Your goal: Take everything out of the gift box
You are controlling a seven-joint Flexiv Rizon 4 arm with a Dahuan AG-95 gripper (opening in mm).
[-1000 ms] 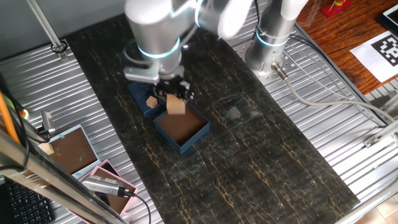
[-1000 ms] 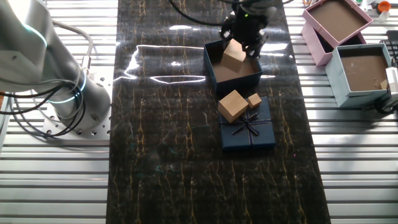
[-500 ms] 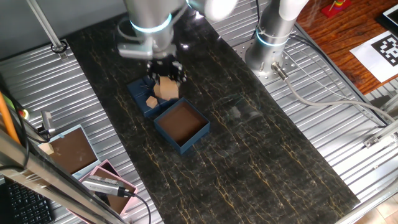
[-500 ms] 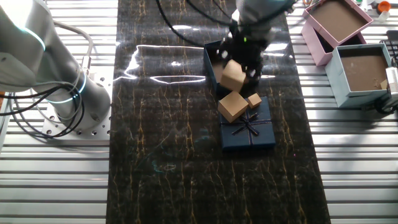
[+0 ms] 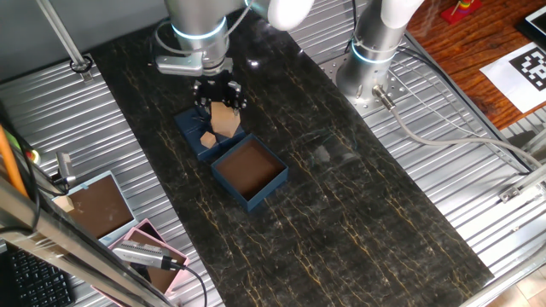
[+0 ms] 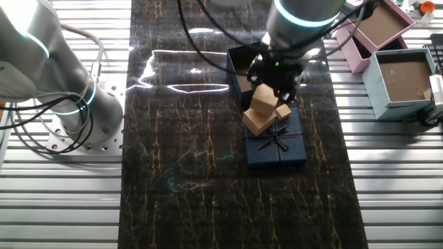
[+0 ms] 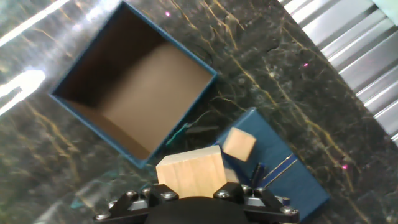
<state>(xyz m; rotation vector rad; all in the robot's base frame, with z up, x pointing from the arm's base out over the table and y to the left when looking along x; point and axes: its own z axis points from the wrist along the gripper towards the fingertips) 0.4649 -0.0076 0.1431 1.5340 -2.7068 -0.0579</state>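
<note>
In one fixed view, a tan block (image 5: pixel 224 118) is being pinched between the fingers of the gripper (image 5: pixel 218 101), above the flat navy lid (image 5: pixel 194 135). A smaller block (image 5: pixel 207 139) is being carried by that lid. The gift box (image 5: pixel 249 172) is being shown just beside the lid, nearer the middle of the dark mat (image 5: pixel 341 213); only its brown floor is being seen inside it. Two open trays (image 5: pixel 102 209) are being shown on the ribbed metal at the lower left.

In the other fixed view, the block (image 6: pixel 264 99) is being held by the gripper (image 6: pixel 275 77) over the lid's (image 6: pixel 277 145) far edge, just above a second large block (image 6: pixel 255 120) that is lying at the lid's far left corner. A small block (image 6: pixel 283 111) is being seen just beside it on the lid. The box (image 6: pixel 239 62) is being partly hidden behind the gripper, touching or nearly touching the lid's far edge. A pink box (image 6: pixel 374 24) and a pale blue box (image 6: pixel 401 79) are being shown at the right.

In the hand view, the block (image 7: pixel 191 172) is being gripped at the bottom of the frame; the fingertips themselves are mostly being hidden, so the gripper (image 7: pixel 193 193) is being marked at the block's base. The box (image 7: pixel 134 84) is being seen open, holding no blocks, at the upper left. The small block (image 7: pixel 239 144) is being shown on the lid (image 7: pixel 286 180).
</note>
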